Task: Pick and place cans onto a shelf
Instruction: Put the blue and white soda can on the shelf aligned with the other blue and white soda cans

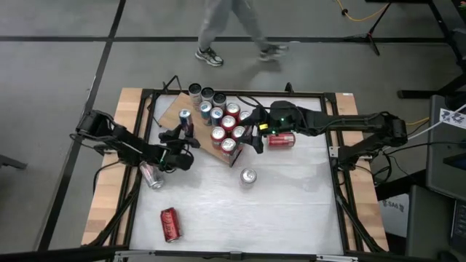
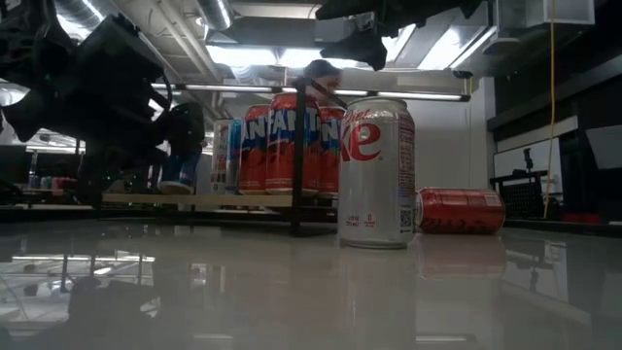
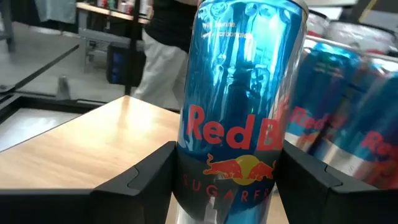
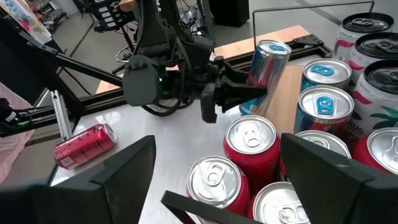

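Hidden: the low view shows the left arm only as a dark mass; the blue can's [image 3: 239, 106] base is cut off in the left wrist view, and most of the shelf [image 1: 173, 113] lies under cans.
Left arm: reaches in from the left; its left pincer [image 1: 188, 137] is closed on the blue can, one finger each side, at the shelf's left part (the can stands upright).
Right arm: stretches in from the right, over the can cluster [image 1: 222, 116]; its right pincer [image 4: 217, 180] is spread wide above the red cans and grips nothing.
Blue can: slim, blue and silver, red lettering, silver top.
Cluster: mostly red cans with some blue-and-silver and dark ones, upright on the shelf's right part, packed close.
Loose cans: a silver can [image 1: 248, 177] upright on the counter [image 1: 291, 211] mid-way; a red can [image 1: 280, 140] on its side right of the shelf; another red one [image 1: 170, 223] lying near left; one more [image 1: 151, 175] lying under the left arm.
Beyond: a person's legs [image 1: 233, 29] on the floor past the far edge.
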You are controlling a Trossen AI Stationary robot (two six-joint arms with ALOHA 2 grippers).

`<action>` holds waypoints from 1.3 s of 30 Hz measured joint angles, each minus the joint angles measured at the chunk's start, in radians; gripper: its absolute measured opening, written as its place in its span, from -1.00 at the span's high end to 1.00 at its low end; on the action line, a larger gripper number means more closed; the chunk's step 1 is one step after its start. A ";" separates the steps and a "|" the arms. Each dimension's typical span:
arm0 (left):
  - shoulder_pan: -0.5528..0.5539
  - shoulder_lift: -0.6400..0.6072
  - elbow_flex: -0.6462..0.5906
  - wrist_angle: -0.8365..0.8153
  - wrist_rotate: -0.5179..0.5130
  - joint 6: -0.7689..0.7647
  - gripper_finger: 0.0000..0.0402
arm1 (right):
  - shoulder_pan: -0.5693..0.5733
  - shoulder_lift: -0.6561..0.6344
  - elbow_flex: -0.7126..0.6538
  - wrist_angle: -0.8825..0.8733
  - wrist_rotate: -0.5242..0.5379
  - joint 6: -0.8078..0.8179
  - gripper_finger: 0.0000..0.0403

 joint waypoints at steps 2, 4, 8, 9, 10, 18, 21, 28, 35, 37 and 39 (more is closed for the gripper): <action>-0.004 0.000 0.000 0.000 0.019 0.012 -0.10 | 0.000 0.000 0.000 0.000 0.000 0.000 -0.65; -0.009 -0.001 0.001 0.000 0.024 0.015 -0.10 | 0.000 0.000 0.000 0.000 0.000 0.000 -0.65; -0.024 -0.001 0.001 0.001 0.035 0.070 -0.10 | 0.002 0.000 0.000 -0.004 0.000 -0.001 -0.65; -0.030 -0.001 0.001 0.001 0.039 0.093 -0.10 | 0.002 0.000 0.000 -0.008 0.000 -0.001 -0.65; -0.037 -0.001 0.002 0.001 0.041 0.119 -0.12 | 0.002 0.000 0.000 -0.013 0.000 -0.001 -0.65; -0.052 -0.001 0.002 -0.001 0.050 0.191 -0.23 | 0.002 0.000 0.000 -0.034 -0.001 -0.022 -0.65; -0.051 0.000 0.000 -0.006 0.070 0.192 -0.24 | 0.002 0.000 0.000 -0.042 -0.001 -0.023 -0.65; -0.051 0.000 0.000 -0.006 0.070 0.194 -0.25 | 0.002 0.000 0.000 -0.064 -0.001 -0.023 -0.65; -0.052 0.000 -0.001 0.021 0.055 0.194 -0.25 | 0.002 0.000 0.000 -0.065 -0.002 -0.023 -0.65; -0.052 0.000 -0.002 0.046 0.043 0.195 -0.25 | 0.002 0.000 0.000 -0.065 -0.002 -0.023 -0.65; -0.051 0.000 -0.002 0.053 0.035 0.194 -0.25 | 0.002 0.000 0.000 -0.065 -0.002 -0.023 -0.65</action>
